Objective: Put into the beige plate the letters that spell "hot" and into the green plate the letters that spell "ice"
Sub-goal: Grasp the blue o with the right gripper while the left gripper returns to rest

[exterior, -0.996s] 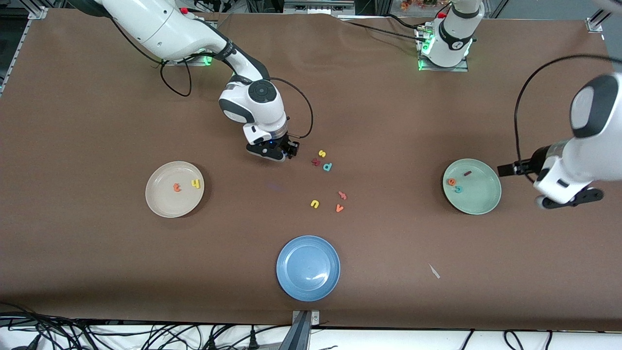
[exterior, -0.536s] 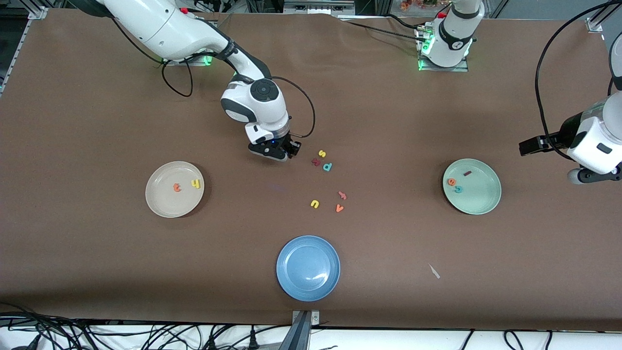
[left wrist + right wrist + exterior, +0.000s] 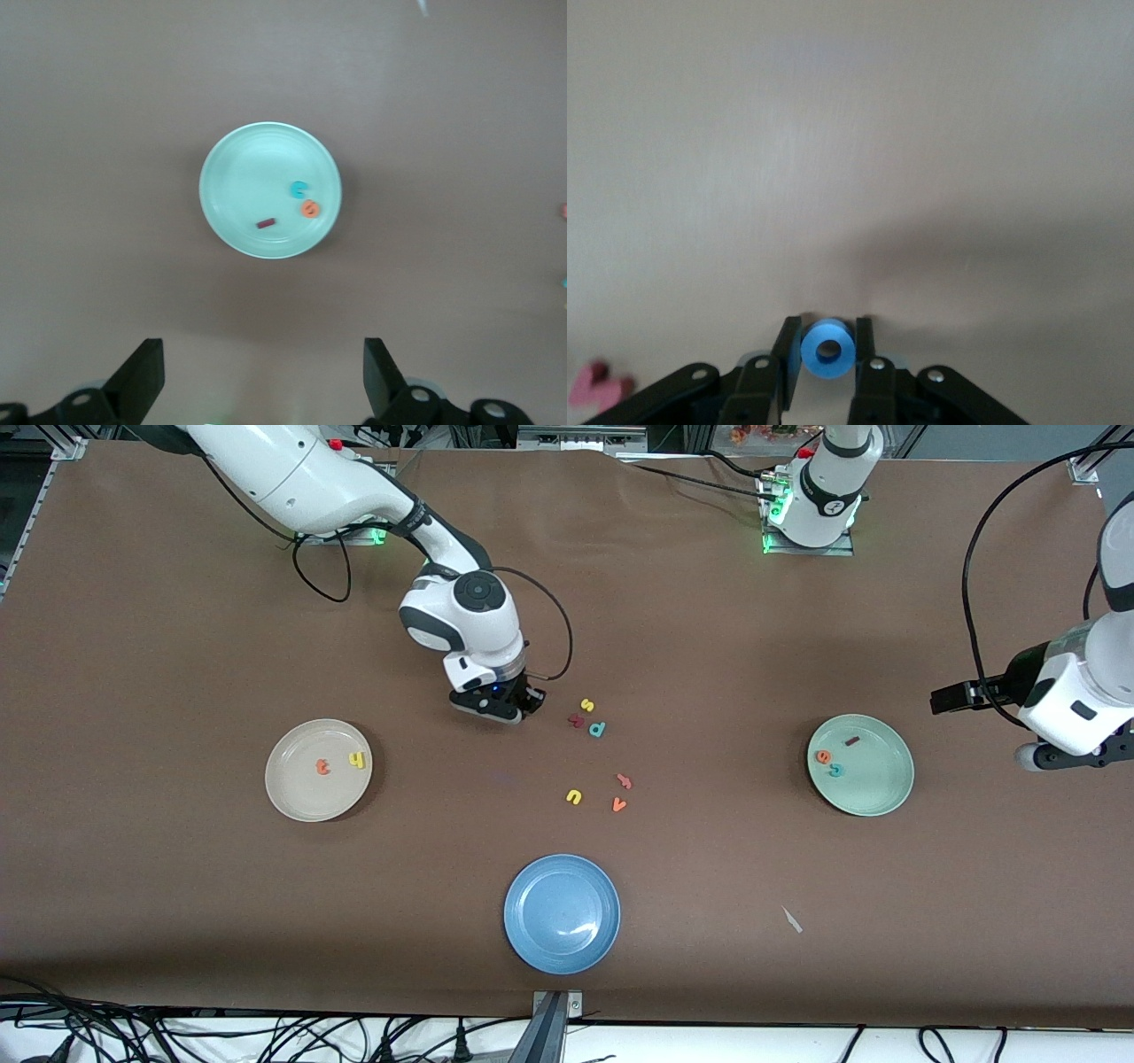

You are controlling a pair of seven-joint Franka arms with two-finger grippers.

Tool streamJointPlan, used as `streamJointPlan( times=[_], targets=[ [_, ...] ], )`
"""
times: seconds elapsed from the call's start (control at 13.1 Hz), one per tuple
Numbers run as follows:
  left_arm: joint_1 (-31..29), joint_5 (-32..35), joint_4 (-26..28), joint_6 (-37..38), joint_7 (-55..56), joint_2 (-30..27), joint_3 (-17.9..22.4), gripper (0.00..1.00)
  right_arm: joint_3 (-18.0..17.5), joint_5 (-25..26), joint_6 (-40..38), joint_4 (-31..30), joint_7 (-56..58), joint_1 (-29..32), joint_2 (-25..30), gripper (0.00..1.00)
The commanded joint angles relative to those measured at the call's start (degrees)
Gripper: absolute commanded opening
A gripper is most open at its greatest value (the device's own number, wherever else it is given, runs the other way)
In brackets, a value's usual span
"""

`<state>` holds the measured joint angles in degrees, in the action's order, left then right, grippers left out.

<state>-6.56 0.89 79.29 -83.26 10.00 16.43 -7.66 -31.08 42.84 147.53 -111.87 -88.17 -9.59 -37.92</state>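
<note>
**A:** Near the table's middle, right gripper (image 3: 496, 710) low over the brown table (image 3: 177, 912), just beside the loose letters toward the right arm's end. Fingers pinched narrow on the blue "o" (image 3: 827, 349), a small foam ring with a round hole, lying flat between the pads.

**B:** Beige plate (image 3: 288, 793)?

**A:** Toward the right arm's end. Cream, round, raised rim. Orange "t" (image 3: 322, 766) and yellow "h" (image 3: 356, 760) lie in it, near each other, apart.

**B:** Green plate (image 3: 877, 797)?

**A:** Toward the left arm's end. Pale mint, same build. Holds dark red "i" (image 3: 852, 740), a short bar; orange "e" (image 3: 823, 757) and teal "c" (image 3: 835, 770) just beside each other, whether touching I cannot tell.

**B:** Left gripper (image 3: 264, 376)?

**A:** Waiting in the air beside the green plate, out by the table's end. Jaws wide, nothing between them.

**B:** Loose letters?

**A:** Yellow "s" (image 3: 586, 705), dark red "k" (image 3: 576, 721), teal "p" (image 3: 597, 729) clustered; nearer the camera, yellow "u" (image 3: 574, 796), orange "v" (image 3: 619, 804), one pinkish letter (image 3: 625, 781) I cannot read. Blue plate (image 3: 562, 913) nearest the camera.
</note>
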Motion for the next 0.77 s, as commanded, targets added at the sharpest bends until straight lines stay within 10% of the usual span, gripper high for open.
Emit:
streamJointPlan(
  times=[0.0,0.31,0.69],
  targets=[
    [1.8,-3.2,-0.2,0.0,-4.7,-1.2,3.3,0.92,-0.8,0.3,-2.1,-2.1,7.4,6.0,5.9,0.1],
    [1.6,-3.6,1.1,-3.3,-5.6,-1.8,3.3,0.95,-8.8,-7.0,-8.8,-4.2,31.7,21.4,10.6,0.1],
    [1.7,-3.7,1.0,-3.2,-5.5,-1.4,3.3,0.99,-7.2,-21.5,-16.0,-2.5,62.2,28.9,15.0,0.1]
  ],
)
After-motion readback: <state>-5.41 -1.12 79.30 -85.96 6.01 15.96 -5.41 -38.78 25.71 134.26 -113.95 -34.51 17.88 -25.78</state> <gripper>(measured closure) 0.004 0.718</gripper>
